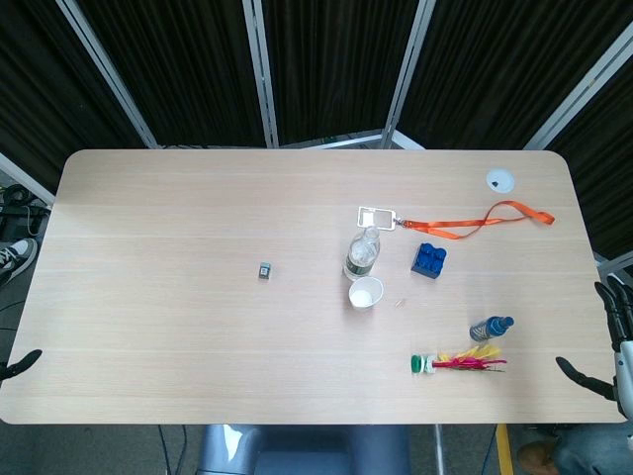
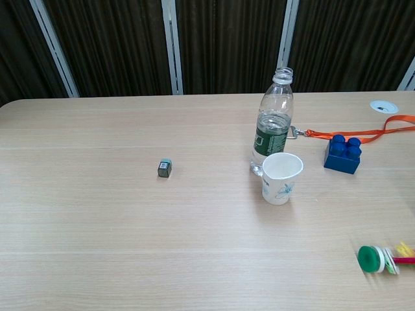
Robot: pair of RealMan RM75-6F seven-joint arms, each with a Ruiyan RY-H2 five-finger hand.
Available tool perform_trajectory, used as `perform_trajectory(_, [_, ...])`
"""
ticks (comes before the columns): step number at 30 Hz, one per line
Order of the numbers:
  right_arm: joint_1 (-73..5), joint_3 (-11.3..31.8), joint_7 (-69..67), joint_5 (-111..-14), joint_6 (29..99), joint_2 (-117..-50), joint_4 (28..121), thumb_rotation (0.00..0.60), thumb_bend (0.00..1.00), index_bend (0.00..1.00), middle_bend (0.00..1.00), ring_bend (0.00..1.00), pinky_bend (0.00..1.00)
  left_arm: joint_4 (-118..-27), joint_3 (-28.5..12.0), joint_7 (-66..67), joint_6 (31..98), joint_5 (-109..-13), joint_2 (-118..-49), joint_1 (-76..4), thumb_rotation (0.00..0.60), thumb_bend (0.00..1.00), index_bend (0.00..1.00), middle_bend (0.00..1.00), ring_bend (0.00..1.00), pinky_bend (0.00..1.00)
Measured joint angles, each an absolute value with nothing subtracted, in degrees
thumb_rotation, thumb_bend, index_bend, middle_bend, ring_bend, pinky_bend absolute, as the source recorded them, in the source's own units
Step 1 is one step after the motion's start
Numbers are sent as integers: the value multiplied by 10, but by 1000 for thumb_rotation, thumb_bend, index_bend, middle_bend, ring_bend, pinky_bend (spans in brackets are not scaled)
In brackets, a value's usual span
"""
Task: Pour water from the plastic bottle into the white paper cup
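Observation:
A clear plastic bottle [image 1: 362,253] [image 2: 272,123] stands upright and uncapped near the table's middle, part full of water, with a green label. Just in front of it, touching or nearly so, stands the white paper cup [image 1: 365,293] [image 2: 281,178], upright and empty-looking. My right hand [image 1: 611,341] hangs off the table's right edge in the head view, fingers spread and holding nothing, far from the bottle. Only a dark tip of my left hand [image 1: 20,364] shows at the table's left front edge. Neither hand appears in the chest view.
A blue toy block [image 1: 428,259] [image 2: 342,154] and an orange lanyard [image 1: 485,220] with a badge lie right of the bottle. A small grey cube [image 1: 265,269] [image 2: 165,168] sits to the left. A small blue-capped bottle [image 1: 491,328] and a feathered toy [image 1: 457,363] lie front right.

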State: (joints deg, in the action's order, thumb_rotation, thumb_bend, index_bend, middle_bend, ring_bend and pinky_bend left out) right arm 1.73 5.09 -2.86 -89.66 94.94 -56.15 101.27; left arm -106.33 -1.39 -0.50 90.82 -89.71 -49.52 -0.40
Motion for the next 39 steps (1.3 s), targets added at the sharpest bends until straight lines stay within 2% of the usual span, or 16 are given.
perform_trajectory(10, [12, 49, -27, -896, 935, -563, 1012, 600, 0, 0, 0, 0, 0, -1063, -13, -7, 909, -894, -495, -2, 600, 0, 0, 0, 0, 0])
perform_trajectory(16, [-21, 58, -66, -881, 875, -557, 1015, 600, 0, 0, 0, 0, 0, -1064, -16, 1, 899, -886, -500, -8, 600, 0, 0, 0, 0, 0])
perform_trajectory(22, [-101, 85, -134, -862, 760, -549, 1002, 600, 0, 0, 0, 0, 0, -1067, -27, 24, 874, -863, -511, -25, 600, 0, 0, 0, 0, 0])
perform_trajectory(28, [-207, 113, -253, -850, 621, -576, 932, 600, 0, 0, 0, 0, 0, -1050, -37, 43, 858, -841, -530, -38, 600, 0, 0, 0, 0, 0])
perform_trajectory(35, [-322, 121, -426, -863, 498, -661, 783, 600, 0, 0, 0, 0, 0, -1040, -45, 57, 843, -801, -540, -43, 600, 1, 0, 0, 0, 0])
perform_trajectory(39, [-370, 115, -492, -881, 463, -725, 700, 600, 0, 0, 0, 0, 0, -1038, -48, 66, 836, -782, -543, -45, 600, 1, 0, 0, 0, 0])
